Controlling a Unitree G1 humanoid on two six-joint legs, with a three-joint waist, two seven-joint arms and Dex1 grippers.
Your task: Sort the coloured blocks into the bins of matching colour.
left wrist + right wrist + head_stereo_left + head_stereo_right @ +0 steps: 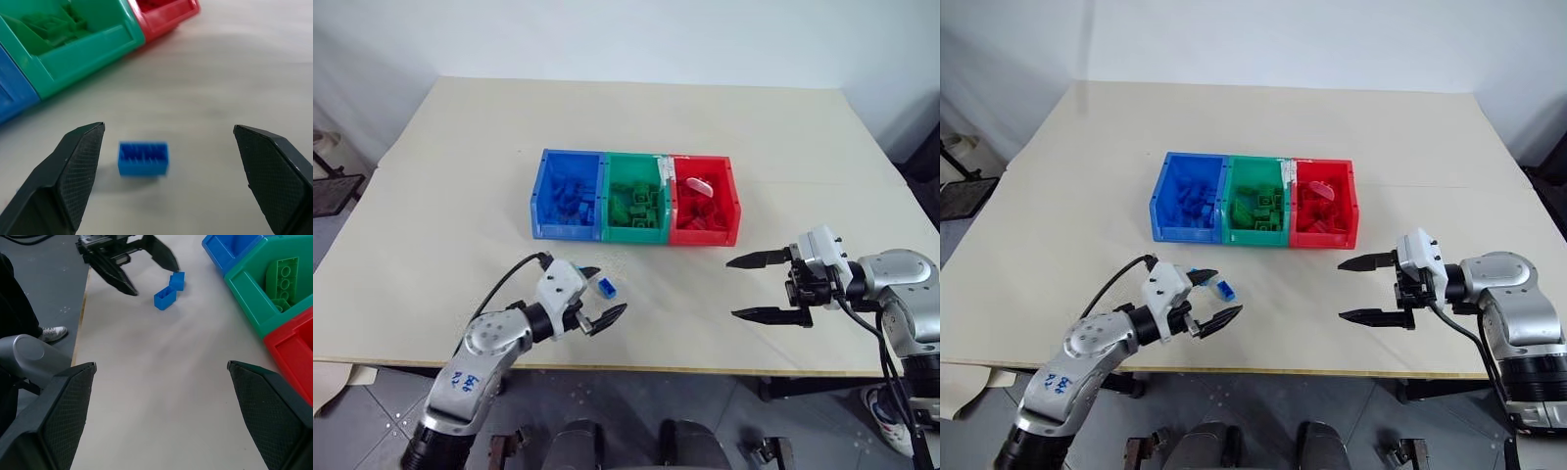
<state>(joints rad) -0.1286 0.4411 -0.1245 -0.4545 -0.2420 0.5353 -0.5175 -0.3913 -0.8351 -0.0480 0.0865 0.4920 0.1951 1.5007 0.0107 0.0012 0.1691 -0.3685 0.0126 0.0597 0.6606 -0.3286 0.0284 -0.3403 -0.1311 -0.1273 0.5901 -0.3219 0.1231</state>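
Right tool (161,416): both black fingers spread wide at lower corners, nothing betw. them, bare pale worktop (161,382) ahead. Top centre: left tool (146,264), fingers apart, by two small blue blocks (165,298) touching each other. Upper right: blue bin (230,247), green bin (264,289) w/ green bricks, red bin (293,352).

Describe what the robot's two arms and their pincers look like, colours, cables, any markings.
Both arms are silver-grey metal with rounded joint housings. The left arm carries blue handwritten marks, and a black cable loops from it to the wrist. The right arm has black cables hanging beside it. Each wrist ends in a white block. The left pincer and right pincer each have two black tapered fingers with cross-hatched pads.
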